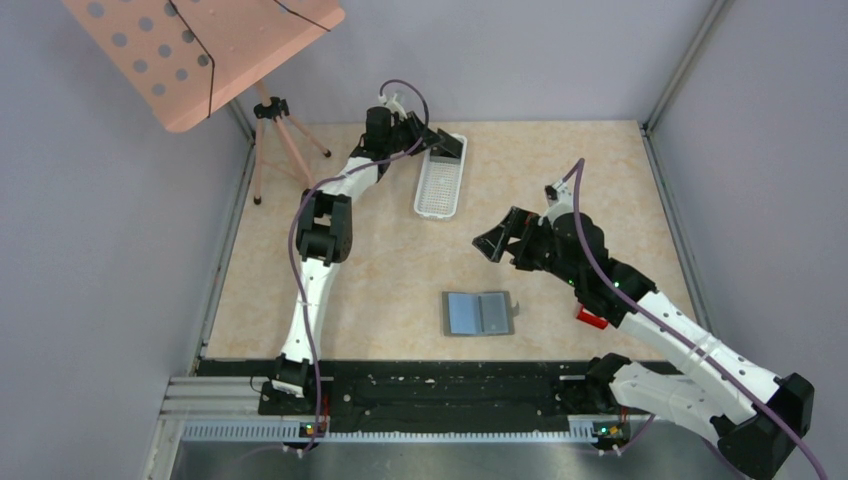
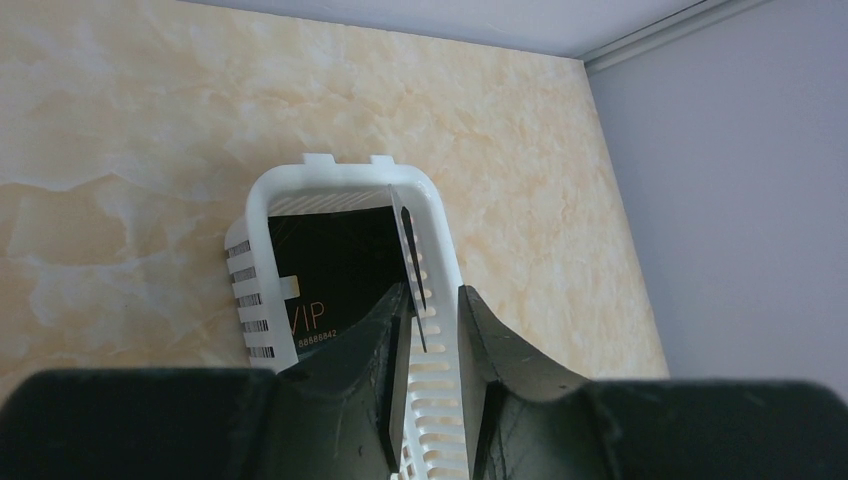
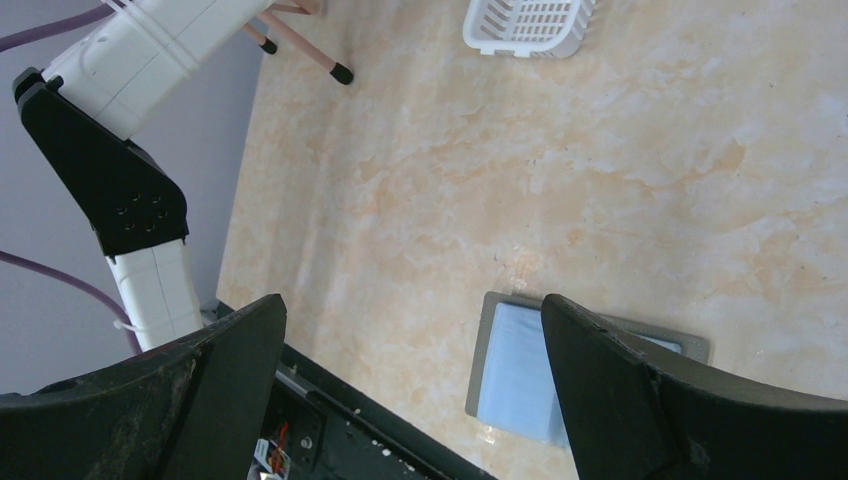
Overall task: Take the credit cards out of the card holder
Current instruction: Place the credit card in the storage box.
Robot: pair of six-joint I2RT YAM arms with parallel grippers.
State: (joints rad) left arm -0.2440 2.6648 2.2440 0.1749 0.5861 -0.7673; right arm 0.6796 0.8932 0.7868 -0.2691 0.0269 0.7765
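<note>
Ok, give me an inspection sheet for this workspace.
Surface: beige marbled table, no spills seen.
Job's things: card holder open flat near the front; black card lying in the basket; second card on edge by its wall.
Clutter: small red thing by the right arm, unclear what.
Grippers: left gripper slightly open, astride the basket wall; right gripper wide open, empty.
Cables: purple cables along both arms, no snag seen.
Surroundings: tripod with pink perforated board; grey walls.

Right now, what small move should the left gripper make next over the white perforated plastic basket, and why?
Probably lift the left gripper straight up: its jaws stand wider than the thin dark card on edge in the white basket, seemingly released.
</note>
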